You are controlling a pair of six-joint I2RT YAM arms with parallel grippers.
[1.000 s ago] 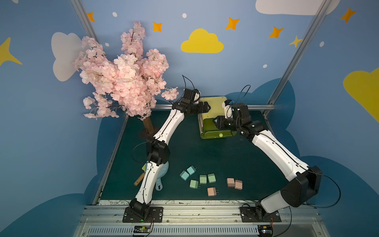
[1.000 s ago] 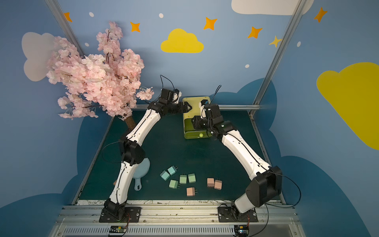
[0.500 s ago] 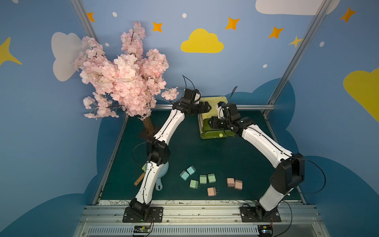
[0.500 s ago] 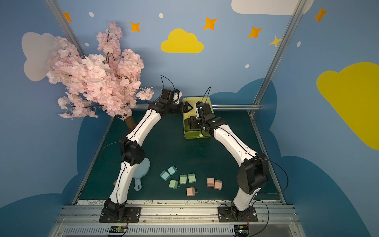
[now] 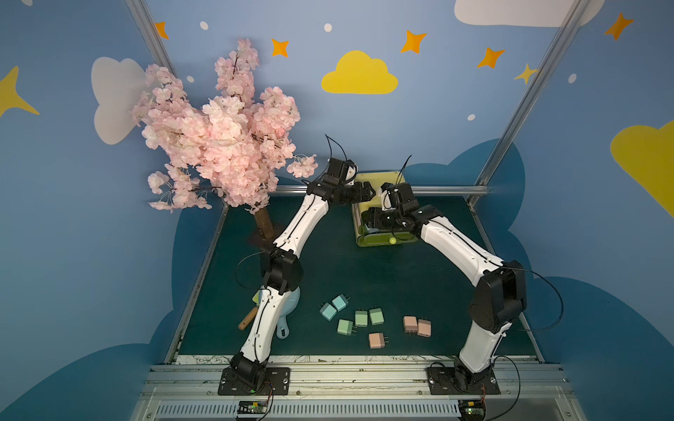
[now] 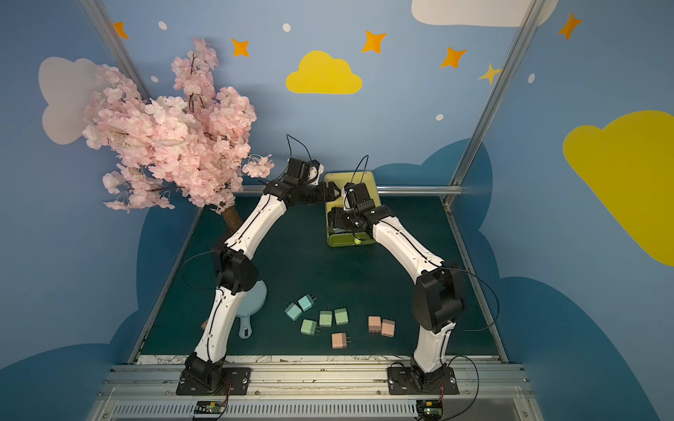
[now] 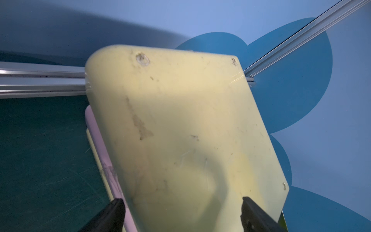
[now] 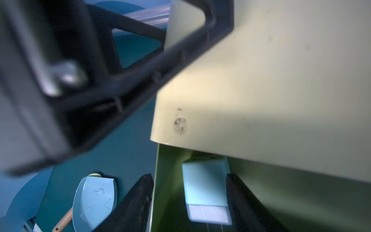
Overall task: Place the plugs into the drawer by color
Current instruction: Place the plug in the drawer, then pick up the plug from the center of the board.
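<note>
Gaping over the open drawer [image 8: 168, 170], my right pincer [image 8: 188, 176] is flanking a blue plug [image 8: 204, 184] lying inside, ungripped; my left pincer [image 7: 181, 200] is spreading open across the chest [image 7: 170, 110] top.

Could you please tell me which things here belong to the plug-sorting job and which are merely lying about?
Job in hand:
- drawer chest, one drawer pulled open
- blue plug lying in that drawer
- two loose blue plugs
- three green plugs
- three pink plugs

Lying about:
- blossom tree
- light-blue paddle
- wooden handle, partly hidden
</note>
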